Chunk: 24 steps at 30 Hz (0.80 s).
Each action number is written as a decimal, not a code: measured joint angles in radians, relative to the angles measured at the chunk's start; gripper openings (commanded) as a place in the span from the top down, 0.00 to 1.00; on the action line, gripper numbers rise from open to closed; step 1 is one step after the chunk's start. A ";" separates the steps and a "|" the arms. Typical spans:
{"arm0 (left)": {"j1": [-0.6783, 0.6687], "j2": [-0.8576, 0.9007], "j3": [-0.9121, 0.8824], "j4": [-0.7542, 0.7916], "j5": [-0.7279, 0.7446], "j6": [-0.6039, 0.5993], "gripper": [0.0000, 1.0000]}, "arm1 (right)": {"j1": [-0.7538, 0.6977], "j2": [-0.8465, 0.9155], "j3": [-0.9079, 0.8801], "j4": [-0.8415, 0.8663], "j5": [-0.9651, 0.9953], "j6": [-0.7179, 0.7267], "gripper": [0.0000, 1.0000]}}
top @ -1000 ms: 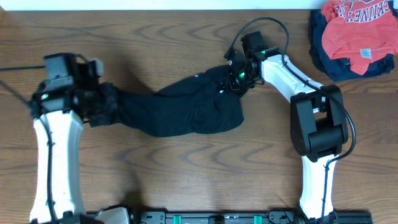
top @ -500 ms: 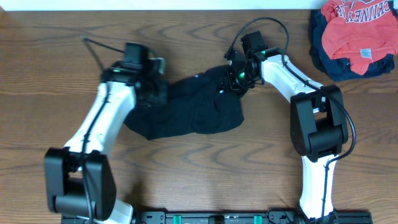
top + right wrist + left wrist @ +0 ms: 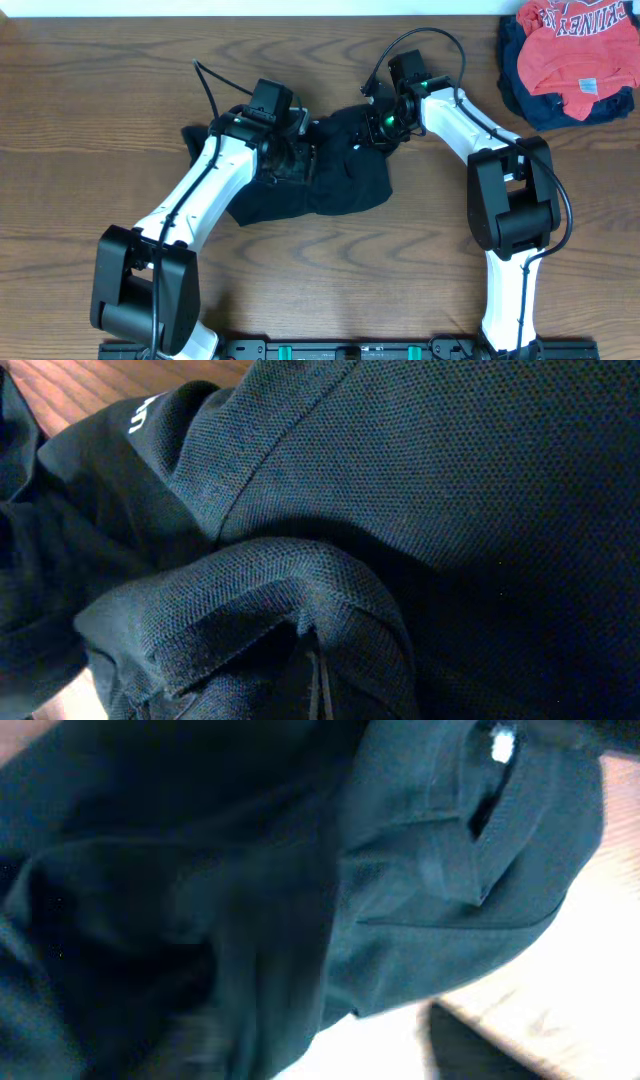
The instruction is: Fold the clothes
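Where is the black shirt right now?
In the overhead view the black shirt lies bunched mid-table, under the left gripper and the right gripper, far left of the red shirt.

Wood table [image 3: 80,60] bears black garment [image 3: 340,185], navy garment [image 3: 512,80].

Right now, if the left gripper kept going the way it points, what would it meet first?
The black shirt. The left gripper hangs over it pointing down, and dark fabric fills its wrist view. How close it is remains unclear.
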 measured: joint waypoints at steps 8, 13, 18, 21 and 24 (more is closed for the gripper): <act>0.154 -0.087 0.159 -0.140 -0.006 0.001 0.12 | -0.002 0.000 0.000 0.000 0.000 0.000 0.99; 0.293 -0.161 0.210 -0.129 -0.056 0.004 0.12 | -0.007 0.000 0.000 0.000 0.000 0.000 0.99; 0.364 -0.078 0.211 -0.177 -0.089 0.037 0.12 | -0.007 0.000 0.000 0.001 0.000 0.000 0.99; 0.364 0.000 0.209 -0.209 -0.097 0.060 0.14 | -0.007 0.000 0.000 0.000 0.000 0.000 0.99; 0.363 0.059 0.208 -0.229 -0.099 0.073 0.21 | -0.007 0.000 0.000 0.000 0.000 0.000 0.99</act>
